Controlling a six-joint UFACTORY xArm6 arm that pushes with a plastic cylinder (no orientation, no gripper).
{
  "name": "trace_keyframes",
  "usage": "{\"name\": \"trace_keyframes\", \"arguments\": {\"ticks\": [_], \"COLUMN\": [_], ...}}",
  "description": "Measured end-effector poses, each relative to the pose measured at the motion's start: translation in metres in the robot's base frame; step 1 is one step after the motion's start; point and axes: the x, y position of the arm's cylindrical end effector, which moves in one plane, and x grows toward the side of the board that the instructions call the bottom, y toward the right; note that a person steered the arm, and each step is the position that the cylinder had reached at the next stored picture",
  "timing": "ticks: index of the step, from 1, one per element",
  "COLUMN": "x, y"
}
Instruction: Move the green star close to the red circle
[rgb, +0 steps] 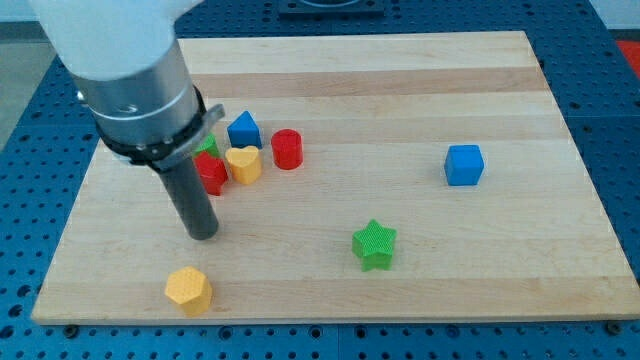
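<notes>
The surface (400, 100) is a pale wooden board with lengthwise grain and faint darker bands running across it from the view's left to the view's right. It lies on a blue perforated base (620, 120) whose rows of small holes show on every side of the board. At the view's top edge a dark object is cut off by the frame and cannot be identified. No brand, label or writing can be read anywhere.

The arm's white and grey housing (135, 80) fills the view's upper left, and a dark rod comes down from it. My tip (204, 236) rests on the wood just below a cluster of blocks. The end effector is this plain rod, so it neither opens nor closes and grips nothing.

The green star (375, 245) lies alone in the lower middle of the board, well apart from the tip, to the tip's right in the view. The red circle (287, 149) stands upright as a cylinder at the right end of the cluster. Just beside it sit a yellow heart-like block (243, 164) and a blue block with a pointed top (243, 129). A red block (211, 174) lies beside the rod, and a green block (207, 146) is mostly hidden behind it. A yellow hexagon (189, 290) lies near the view's bottom left, below the tip. A blue cube (464, 164) sits alone toward the view's right
</notes>
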Motion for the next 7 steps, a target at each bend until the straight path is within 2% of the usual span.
{"name": "trace_keyframes", "arguments": {"ticks": [2, 4, 5, 6, 7], "x": [-0.003, -0.002, 0.025, 0.051, 0.052], "y": [0.094, 0.220, 0.257, 0.263, 0.229]}}
